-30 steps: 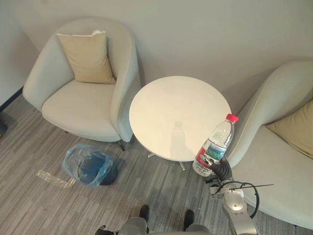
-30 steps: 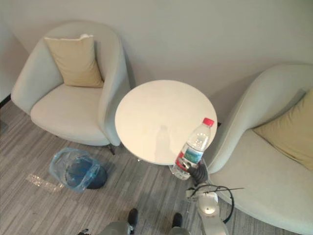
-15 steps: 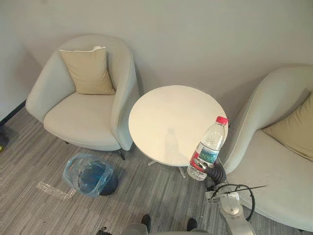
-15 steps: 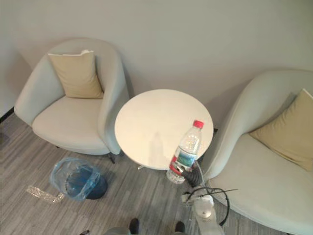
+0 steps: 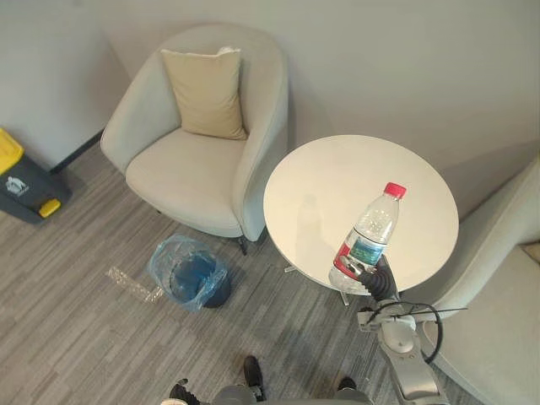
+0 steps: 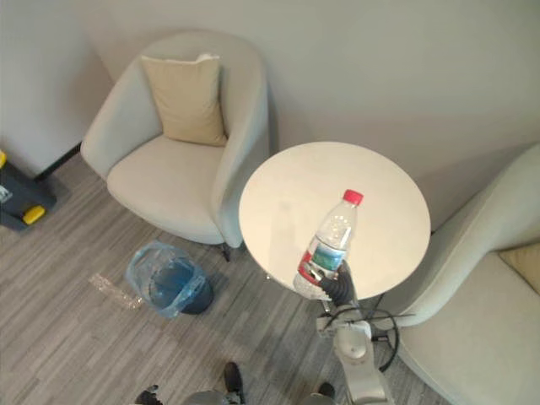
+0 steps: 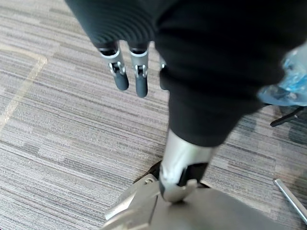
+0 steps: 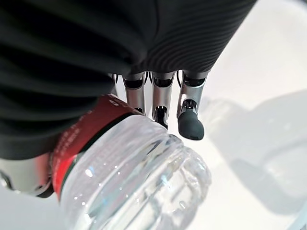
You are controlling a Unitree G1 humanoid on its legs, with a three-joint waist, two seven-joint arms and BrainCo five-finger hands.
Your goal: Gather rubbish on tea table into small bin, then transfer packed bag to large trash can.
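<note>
The left hand (image 7: 128, 72) hung low over the striped grey floor (image 7: 57, 129), its fingers straight and holding nothing. The right hand (image 5: 380, 285) was raised at the near edge of the tea table (image 5: 337, 181). Its fingers were wrapped round the lower part of a clear water bottle (image 5: 369, 236). The bottle stood nearly upright, its red cap leaning slightly to the right. Whether its base touched the tabletop could not be told.

The bottle carried 1 band of label, red with white and green, its print too small to read. A white mark on the large trash can (image 5: 24, 180) was likewise illegible.

That dark can with its yellow lid stood at the far left by the wall. The left armchair (image 5: 181, 173), with 1 tan cushion (image 5: 205, 91), sat just beside the table. In front of the chair stood the small bin (image 5: 215, 295), lined with a blue bag (image 5: 173, 257). A strip of clear plastic (image 5: 128, 284) lay on the floor just to its left. Open floor lay between the bin and the table's foot. The right armchair (image 5: 498, 329) curved close round the table's right edge.
</note>
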